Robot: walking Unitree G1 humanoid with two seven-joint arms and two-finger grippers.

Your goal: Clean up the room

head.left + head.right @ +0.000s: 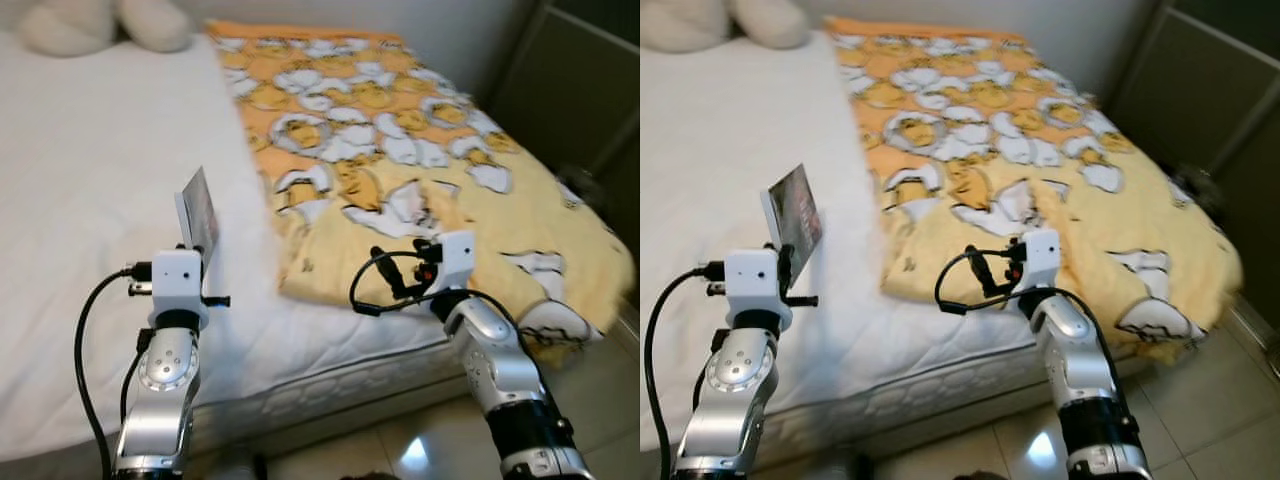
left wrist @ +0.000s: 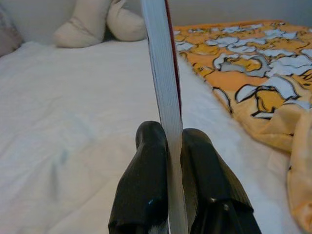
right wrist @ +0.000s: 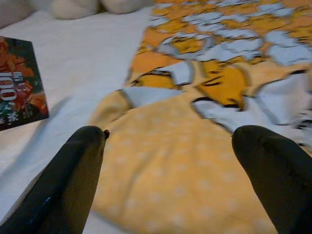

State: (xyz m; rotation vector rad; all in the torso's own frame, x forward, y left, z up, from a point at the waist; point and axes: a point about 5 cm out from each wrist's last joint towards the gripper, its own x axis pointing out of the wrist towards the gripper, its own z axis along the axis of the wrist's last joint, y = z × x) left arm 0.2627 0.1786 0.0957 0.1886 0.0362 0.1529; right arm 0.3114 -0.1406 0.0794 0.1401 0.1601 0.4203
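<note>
A thin book [image 1: 198, 212] with a dark, orange-printed cover stands on edge above the white bed [image 1: 100, 150]. My left gripper [image 2: 169, 134] is shut on the book's lower edge, one black finger [image 2: 146, 165] on each side of the pages. A yellow blanket [image 1: 400, 130] printed with white and orange cartoon shapes covers the bed's right half, its near corner rumpled. My right gripper [image 3: 170, 141] hovers open just over that rumpled corner, fingers wide apart and holding nothing. The book [image 3: 19, 85] appears off to that gripper's side.
Cream plush cushions [image 1: 100, 22] lie at the head of the bed. A dark wardrobe [image 1: 580, 90] stands along the right. The mattress edge [image 1: 330, 385] runs beneath my arms, with glossy tiled floor [image 1: 420, 440] below.
</note>
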